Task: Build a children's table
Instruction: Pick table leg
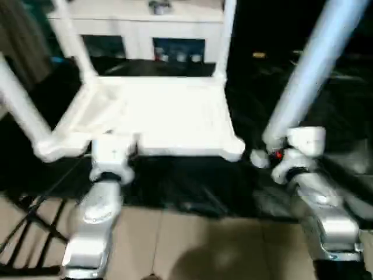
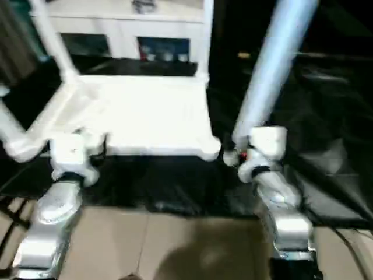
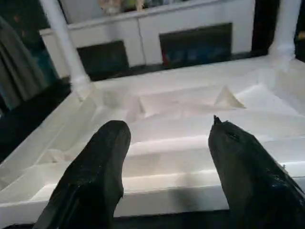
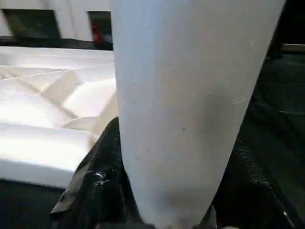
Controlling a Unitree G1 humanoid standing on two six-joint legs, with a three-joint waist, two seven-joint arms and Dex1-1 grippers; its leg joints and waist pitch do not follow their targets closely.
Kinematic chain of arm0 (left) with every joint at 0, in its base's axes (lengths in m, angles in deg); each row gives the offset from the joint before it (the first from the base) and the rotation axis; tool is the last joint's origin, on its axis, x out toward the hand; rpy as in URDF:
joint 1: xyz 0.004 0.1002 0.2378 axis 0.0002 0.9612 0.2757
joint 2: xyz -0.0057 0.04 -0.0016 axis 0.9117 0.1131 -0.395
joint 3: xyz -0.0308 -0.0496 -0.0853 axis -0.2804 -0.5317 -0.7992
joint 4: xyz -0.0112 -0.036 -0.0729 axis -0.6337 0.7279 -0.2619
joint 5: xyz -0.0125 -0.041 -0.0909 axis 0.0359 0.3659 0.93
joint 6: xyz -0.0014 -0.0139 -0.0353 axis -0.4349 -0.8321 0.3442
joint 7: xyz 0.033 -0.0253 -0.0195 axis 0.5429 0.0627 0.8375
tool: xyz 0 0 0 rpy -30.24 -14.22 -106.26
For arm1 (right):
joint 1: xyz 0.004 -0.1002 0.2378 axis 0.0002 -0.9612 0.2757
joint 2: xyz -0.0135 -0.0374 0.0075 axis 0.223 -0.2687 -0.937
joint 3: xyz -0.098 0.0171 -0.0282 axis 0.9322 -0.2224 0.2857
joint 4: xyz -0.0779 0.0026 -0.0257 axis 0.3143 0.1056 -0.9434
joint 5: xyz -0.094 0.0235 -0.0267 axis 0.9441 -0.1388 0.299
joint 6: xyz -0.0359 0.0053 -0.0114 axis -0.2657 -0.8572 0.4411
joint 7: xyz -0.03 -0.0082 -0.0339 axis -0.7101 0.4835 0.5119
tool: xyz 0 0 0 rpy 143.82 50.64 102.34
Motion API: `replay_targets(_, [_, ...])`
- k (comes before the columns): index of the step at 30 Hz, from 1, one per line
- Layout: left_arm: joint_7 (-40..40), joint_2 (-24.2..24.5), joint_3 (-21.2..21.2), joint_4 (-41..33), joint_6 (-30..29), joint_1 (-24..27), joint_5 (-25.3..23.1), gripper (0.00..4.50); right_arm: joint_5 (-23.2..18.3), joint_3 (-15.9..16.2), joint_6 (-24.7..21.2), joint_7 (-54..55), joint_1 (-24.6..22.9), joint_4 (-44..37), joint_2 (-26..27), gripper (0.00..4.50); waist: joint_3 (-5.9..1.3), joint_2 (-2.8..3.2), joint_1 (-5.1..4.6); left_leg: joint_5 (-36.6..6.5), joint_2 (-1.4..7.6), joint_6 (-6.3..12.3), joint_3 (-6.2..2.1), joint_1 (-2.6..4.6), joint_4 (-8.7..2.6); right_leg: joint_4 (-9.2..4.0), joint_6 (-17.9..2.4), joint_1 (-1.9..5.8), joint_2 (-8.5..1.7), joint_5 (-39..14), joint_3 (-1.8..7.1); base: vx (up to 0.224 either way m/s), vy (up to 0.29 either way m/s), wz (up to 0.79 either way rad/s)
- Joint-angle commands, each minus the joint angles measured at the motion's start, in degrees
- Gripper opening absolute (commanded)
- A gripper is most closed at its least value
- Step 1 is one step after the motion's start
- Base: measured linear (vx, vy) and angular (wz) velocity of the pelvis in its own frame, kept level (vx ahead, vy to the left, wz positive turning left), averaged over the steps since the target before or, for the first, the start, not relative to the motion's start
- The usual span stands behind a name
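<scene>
- The table top [image 1: 154, 116] lay upside down on the black-draped table [image 1: 192, 186], near its front edge, with the ribbed underside up so that the corner sockets were free to take legs.
- Three legs stood in sockets already: two at the far corners [image 1: 73, 44] [image 1: 226, 35] and one at the near left corner [image 1: 20, 108], leaning outward.
- The near right socket [image 1: 236, 149] was empty, so I judged this corner was the next one.
- The right gripper [image 4: 162, 210] was clamped on the fourth leg [image 1: 312, 76], holding it tilted just beside that socket.
- The left gripper [image 3: 167, 167] hung with fingers spread over the near edge of the top, gripping nothing, probably to steady it.
- A white cabinet [image 1: 140, 29] stood behind.
</scene>
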Motion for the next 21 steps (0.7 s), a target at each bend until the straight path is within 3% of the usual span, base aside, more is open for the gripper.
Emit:
replay_targets(1, [0.02, -0.85, 1.28, 0.22, 0.45, -0.49, 0.04, 3.09, -0.14, -2.23, 0.34, 0.0, 0.83, -1.03, -1.26, 1.91, -2.89, -0.7, -1.22, -2.88, 10.67, 16.55, -3.46, 6.52, -8.45, -1.63, 3.43, -4.58, -3.01, 3.8, 0.28, 0.135, -0.044, -0.27])
replay_targets(2, [0.11, -1.08, 1.39, 0.17, 0.5, -0.25, 0.02, 3.09, -0.21, -2.51, 0.14, 0.08, 1.03, -0.73, -1.29, 1.91, -2.89, -1.51, -1.17, -4.38, 9.91, 14.64, -1.31, 6.64, -8.36, -3.72, 1.76, -4.19, -3.65, 5.68, 0.77, 0.135, -0.044, -0.27])
replay_targets(3, [0.12, -1.12, 1.41, 0.12, 0.48, -0.19, -0.01, 3.09, 0.04, -2.45, 0.07, 0.24, 1.08, -0.71, -1.37, 1.91, -2.39, -4.4, -0.27, -13.59, 4.17, 10.66, 3.27, 4.13, -6.81, -9.29, -1.56, -0.74, -4.0, 3.74, 3.14, 0.125, -0.107, -0.42])
replay_targets(4, [0.13, -1.16, 1.42, 0.05, 0.45, -0.11, -0.03, 3.09, 0.41, -2.34, -0.02, 0.47, 1.16, -0.68, -1.51, 1.91, -3.96, -4.75, 3.05, -9.3, -1.81, 10.43, 2.33, -2.32, 2.78, -12.93, -3.2, 7.76, -11.85, -7.26, 10.49, 0.141, -0.105, -0.15])
replay_targets(5, [0.11, -1.31, 1.4, -0.25, 0.38, 0.13, 0.0, 3.09, 1.03, -1.93, -0.4, 0.78, 1.41, -0.5, -1.78, 1.91, -3.23, -5.85, 2.59, -1.2, -1.12, 7.46, 0.47, -4.38, 5.02, -12.72, -3.49, 8.15, -10.31, -11.04, 9.19, 0.141, -0.105, -0.15])
replay_targets(6, [0.09, -1.39, 1.35, -0.36, 0.35, 0.23, 0.02, 3.09, 1.06, -1.71, -0.6, 0.71, 1.51, -0.41, -1.89, 1.91, -3.53, -5.1, 2.96, 1.49, -1.4, 5.97, 0.0, -4.85, 4.97, -12.31, -3.9, 8.42, -9.6, -9.41, 8.52, 0.148, -0.078, 0.0])
replay_targets(7, [0.09, -1.39, 1.35, -0.36, 0.35, 0.23, 0.02, 3.09, 1.06, -1.71, -0.6, 0.71, 1.51, -0.41, -1.89, 1.91, -2.71, -4.79, 2.36, 5.45, -0.69, 3.91, -0.49, -6.37, 5.14, -12.83, -7.09, 8.64, -9.78, -6.28, 7.13, 0.142, -0.047, -0.07])
replay_targets(8, [-0.34, -1.46, 1.2, -0.37, 0.85, 0.36, 0.46, 3.09, 1.15, -1.36, -0.49, 0.59, 1.61, -0.42, -2.0, 1.91, -2.05, -3.58, 2.51, 9.38, 0.65, 2.96, -0.82, -5.72, 2.51, -13.71, -10.75, 6.69, -8.65, -6.66, 5.28, 0.142, -0.047, -0.07])
replay_targets(9, [-0.93, -1.28, 1.16, -0.51, 0.6, 0.46, 0.7, 3.09, 1.7, -0.78, 0.05, 0.38, 1.71, -0.59, -2.23, 1.91, -2.59, -1.94, 2.59, 12.76, 1.63, 3.32, -1.23, -5.85, 0.17, -12.9, -11.84, 6.75, -7.66, -4.28, 4.1, 0.128, -0.003, -0.04])
replay_targets(10, [-2.21, -1.2, 1.04, -0.48, 0.83, 0.51, 1.85, 3.09, 1.99, -0.38, 1.08, -0.02, 1.77, -0.74, -2.35, 1.91, -2.99, -0.3, 2.26, 16.43, 3.31, 4.7, -0.96, -4.64, -3.86, -12.01, -10.36, 6.02, -4.53, -1.17, 0.94, 0.126, 0.069, -0.07])
replay_targets(11, [-3.12, -1.17, 0.94, -0.43, 0.99, 0.54, 2.64, 3.09, 2.15, -0.13, 1.79, -0.3, 1.81, -0.82, -2.43, 1.91, -3.03, 0.79, 1.21, 13.02, 6.91, 8.7, -3.19, -3.38, -5.42, -8.98, -6.7, 3.88, -2.18, 2.34, -0.12, 0.126, 0.069, -0.07])
replay_targets(12, [-4.59, -0.42, 1.46, -0.25, 1.57, 0.38, 2.83, 3.09, 1.55, -0.29, 1.59, -0.73, 1.88, -0.81, -2.36, 1.91, -4.19, 1.42, 0.72, 16.14, 9.42, 10.75, -5.1, -0.68, -4.86, -6.69, -5.88, 2.65, -2.33, 5.86, -0.02, 0.15, 0.097, -0.11])
replay_targets(13, [-7.19, 0.64, 2.22, 0.18, 1.87, 0.05, 3.61, 3.09, 0.51, -0.59, 1.04, -1.51, 2.04, -0.72, -2.34, 1.91, -4.7, 1.38, 0.86, 29.21, 10.52, 14.17, -6.27, 0.7, -3.42, -5.76, -5.48, 0.56, -4.11, 13.29, 1.64, 0.114, 0.066, -0.04])
replay_targets(14, [-8.84, 1.34, 2.69, 0.73, 2.01, -0.36, 4.11, 3.09, -0.36, -0.89, 0.44, -2.21, 2.27, -0.55, -2.41, 1.91, -5.35, 1.22, 1.45, 43.62, 9.65, 13.79, -6.22, 1.29, -2.13, -5.62, -4.52, -0.33, -4.68, 18.99, 2.45, 0.114, 0.066, -0.04])
replay_targets(15, [-13.82, 3.22, 3.83, 2.76, 2.82, -1.89, 5.83, 3.09, -2.17, -1.75, -1.36, -3.22, 3.07, -0.12, -2.44, 1.91, -5.39, 0.79, 1.71, 47.08, 8.95, 13.19, -6.11, 1.26, -1.83, -5.89, -3.81, -0.45, -5.05, 20.44, 2.97, 0.038, 0.073, -0.01])
replay_targets(16, [-14.65, 3.54, 4.01, 3.11, 2.95, -2.16, 6.1, 3.09, -2.44, -1.89, -1.63, -3.36, 3.22, -0.06, -2.44, 1.91, -4.61, 0.55, 2.67, 41.59, 6.52, 10.49, -3.73, -0.65, -1.97, -7.45, -4.52, 0.35, -5.5, 21.74, 3.5, -0.006, 0.055, -0.01])
replay_targets(17, [-17.91, 4.78, 4.8, 4.7, 3.43, -3.29, 6.99, 3.09, -3.8, -2.39, -2.46, -4.31, 3.73, 0.14, -2.52, 1.91, -4.01, -0.1, 3.4, 25.47, 4.6, 7.02, -1.55, -3.1, -3.11, -8.09, -6.39, 2.23, -6.6, 21.43, 3.48, -0.006, 0.055, -0.01])
replay_targets(18, [-19.22, 5.24, 5.12, 5.44, 3.57, -3.82, 7.27, 3.09, -4.37, -2.6, -2.64, -4.87, 3.97, 0.24, -2.61, 1.91, -3.67, -0.34, 3.86, 16.53, 4.71, 5.37, -1.12, -3.49, -3.74, -8.74, -6.85, 2.7, -7.07, 18.36, 3.55, 0.0, 0.0, 0.0])
replay_targets(19, [-22.51, 6.74, 6.26, 6.93, 4.19, -4.78, 7.32, 3.09, -4.87, -2.89, -2.95, -5.39, 4.28, 0.49, -2.83, 1.91, -3.74, -0.48, 4.2, 6.61, 5.47, 3.0, -0.88, -3.04, -4.66, -8.87, -8.13, 3.18, -7.12, 14.39, 3.31, 0.0, 0.0, 0.0])
replay_targets(21, [-29.53, 9.31, 7.99, 10.0, 5.06, -7.02, 8.24, 3.09, -5.38, -2.98, -3.15, -6.88, 4.92, 1.33, -3.68, 1.91, -3.3, -0.4, 3.97, -2.49, 6.01, 2.0, -0.4, -2.14, -5.99, -9.45, -9.28, 2.42, -6.41, 7.16, 3.03, -0.033, 0.003, 0.02])
